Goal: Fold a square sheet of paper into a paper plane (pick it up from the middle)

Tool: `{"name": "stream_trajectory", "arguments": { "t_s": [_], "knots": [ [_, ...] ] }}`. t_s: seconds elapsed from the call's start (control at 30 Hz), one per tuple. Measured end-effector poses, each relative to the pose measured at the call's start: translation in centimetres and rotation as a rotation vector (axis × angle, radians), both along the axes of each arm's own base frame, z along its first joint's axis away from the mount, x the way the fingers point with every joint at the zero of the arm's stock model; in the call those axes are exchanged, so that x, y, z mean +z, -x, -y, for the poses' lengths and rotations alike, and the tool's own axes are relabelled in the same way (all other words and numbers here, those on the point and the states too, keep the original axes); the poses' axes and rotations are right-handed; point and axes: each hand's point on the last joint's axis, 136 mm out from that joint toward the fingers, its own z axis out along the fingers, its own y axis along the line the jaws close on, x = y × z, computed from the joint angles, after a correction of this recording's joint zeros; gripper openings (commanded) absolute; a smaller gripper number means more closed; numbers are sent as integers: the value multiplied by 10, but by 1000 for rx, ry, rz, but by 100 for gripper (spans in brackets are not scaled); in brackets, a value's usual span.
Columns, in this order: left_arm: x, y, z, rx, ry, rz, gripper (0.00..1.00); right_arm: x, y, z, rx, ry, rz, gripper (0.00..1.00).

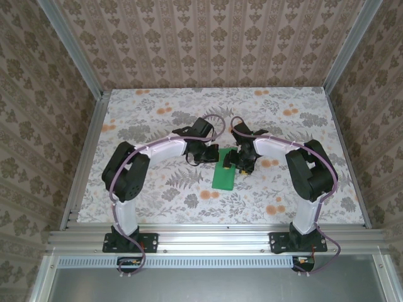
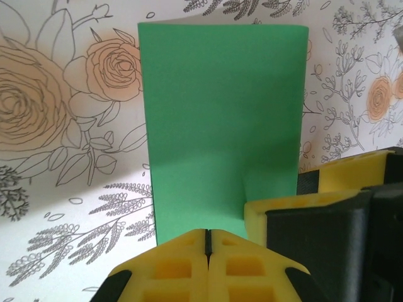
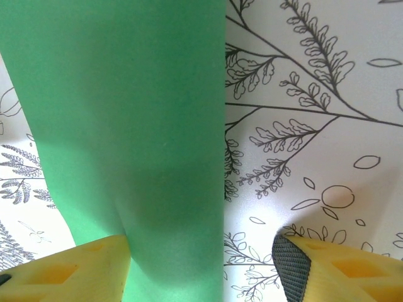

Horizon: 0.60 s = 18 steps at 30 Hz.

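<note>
My left fingers (image 2: 182, 270) together on the folded bright green paper sheet (image 2: 220, 113), right fingers (image 3: 69, 274) apart astride its edge — any sideways drag skews my crease

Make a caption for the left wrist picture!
Shut left gripper at the edge of the green paper lying on the flowery table.

white flat tabletop (image 1: 157, 113) printed with orange roses and grey ferns lies under the right pincer (image 1: 242, 165); beige damask-patterned walls (image 1: 208, 44) rise beyond it.
</note>
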Motion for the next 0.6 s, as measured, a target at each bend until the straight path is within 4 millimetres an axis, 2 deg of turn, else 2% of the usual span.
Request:
{"name": "stream_trajectory", "arguments": {
  "t_s": [0.4, 0.6],
  "knots": [
    [-22, 4, 9, -20, -43, -52, 0, 0, 0, 0, 1, 2, 1, 67],
    [-31, 6, 7, -20, -64, -74, 0, 0, 0, 0, 2, 7, 3, 67]
  ]
}}
